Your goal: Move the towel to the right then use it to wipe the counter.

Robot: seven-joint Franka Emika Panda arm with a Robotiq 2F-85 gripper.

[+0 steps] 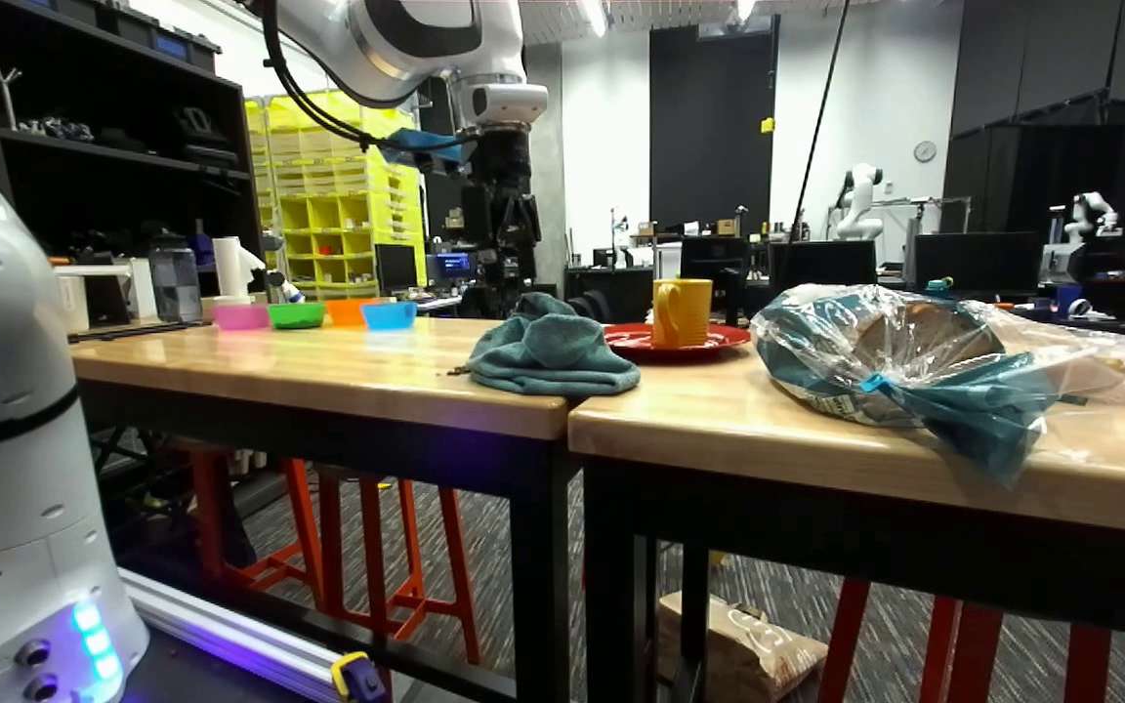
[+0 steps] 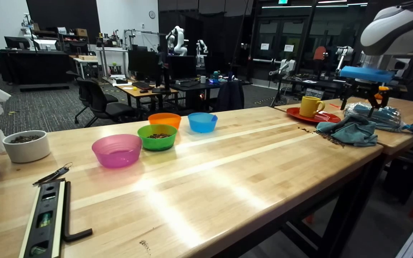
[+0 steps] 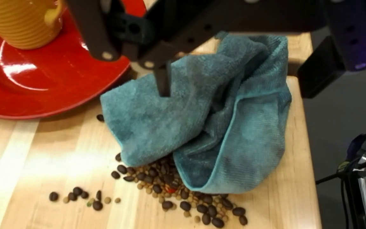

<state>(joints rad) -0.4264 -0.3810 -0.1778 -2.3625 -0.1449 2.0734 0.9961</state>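
The counter (image 2: 199,186) is light wood, in two slabs meeting at a seam; it runs past the frame in both exterior views. The arm (image 1: 406,59) reaches over it, its upper part cut off. The bag (image 1: 895,351), clear plastic with teal areas, lies on one slab; its contents are hard to make out. The plate (image 3: 71,79) is red and cut off in the wrist view.

The towel (image 3: 199,108) lies bunched across the seam at the counter's edge, just beside the plate; whether the two touch cannot be told. Its long axis is hard to fix. In the wrist view it spreads broader than tall: a flat flap points left, below the plate's rim, and a rounded fold points down onto the beans (image 3: 185,205).

The gripper (image 3: 235,89) stands above the towel with its fingers (image 3: 163,84) spread wide, the towel unheld. In the wrist view one tip shows over the towel, the second at the counter's edge; contact cannot be confirmed.

The mug (image 2: 308,106), yellow, stands upright on the plate, likewise cut off in the wrist view. The beans, dark with smaller tan ones, show along the towel's edge; how far they run under it is hidden.
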